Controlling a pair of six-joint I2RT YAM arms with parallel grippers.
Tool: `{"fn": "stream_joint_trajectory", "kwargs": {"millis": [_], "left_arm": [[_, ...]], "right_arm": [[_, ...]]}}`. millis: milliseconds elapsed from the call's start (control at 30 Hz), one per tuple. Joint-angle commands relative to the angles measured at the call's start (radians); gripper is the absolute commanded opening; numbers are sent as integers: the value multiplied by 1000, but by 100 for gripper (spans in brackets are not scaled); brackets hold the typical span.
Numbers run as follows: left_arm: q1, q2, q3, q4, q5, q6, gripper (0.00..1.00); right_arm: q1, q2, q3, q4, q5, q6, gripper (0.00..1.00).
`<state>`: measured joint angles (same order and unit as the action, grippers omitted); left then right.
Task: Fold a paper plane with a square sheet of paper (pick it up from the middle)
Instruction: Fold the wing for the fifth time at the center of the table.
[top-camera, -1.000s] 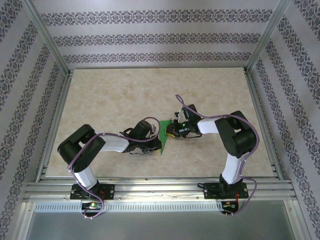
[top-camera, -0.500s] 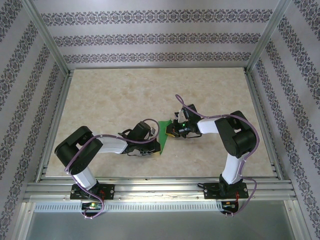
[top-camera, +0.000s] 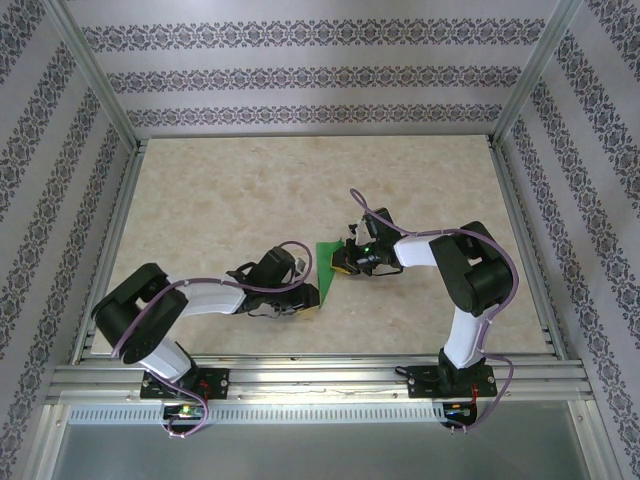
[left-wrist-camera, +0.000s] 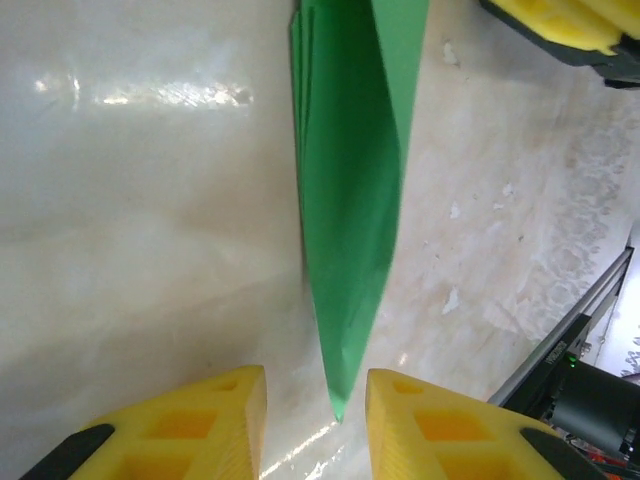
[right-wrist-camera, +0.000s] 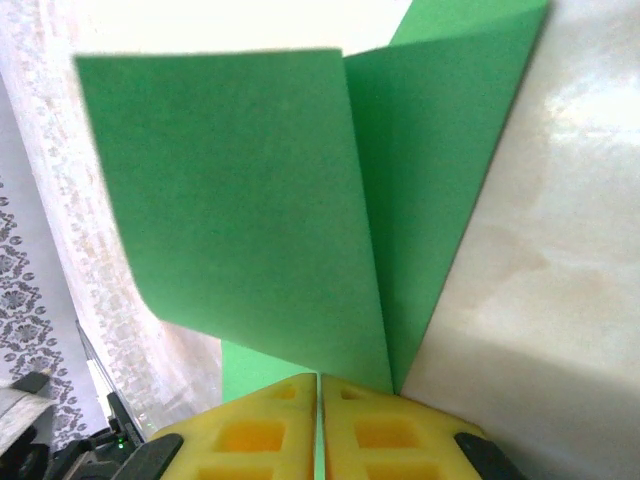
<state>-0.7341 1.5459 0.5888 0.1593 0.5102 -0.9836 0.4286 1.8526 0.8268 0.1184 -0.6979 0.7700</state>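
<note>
Paper plane (left-wrist-camera: 350, 200) pinched by right claw (right-wrist-camera: 320, 385), left claw (left-wrist-camera: 315, 405) parted at its nose; one-sided hold may let folds spring open.

paper plane (left-wrist-camera: 350, 200) cut off by top edge in left wrist view, near end visible between left gripper's fingers

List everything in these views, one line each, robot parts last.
paper plane: one, bright green, folded to a point, mid-table between the grippers
table: one, beige marbled, under the arms
walls: three, patterned wallpaper, around the table
frame: one, silver metal, along the table's edges
left gripper: one, yellow fingers, open, either side of the plane's tip
right gripper: one, yellow fingers, shut on the plane
</note>
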Motion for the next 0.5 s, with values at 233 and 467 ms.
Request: {"fn": "stream_joint_trajectory", "kwargs": {"millis": [233,467], "left_arm": [[-10,-6,160,-29,19,38,11],[-10,138,256,-47,4,63,8]], "right_arm": [[19,40,3,-65,60,-23,12],[21,42,8,-64,58,-20,12]]}}
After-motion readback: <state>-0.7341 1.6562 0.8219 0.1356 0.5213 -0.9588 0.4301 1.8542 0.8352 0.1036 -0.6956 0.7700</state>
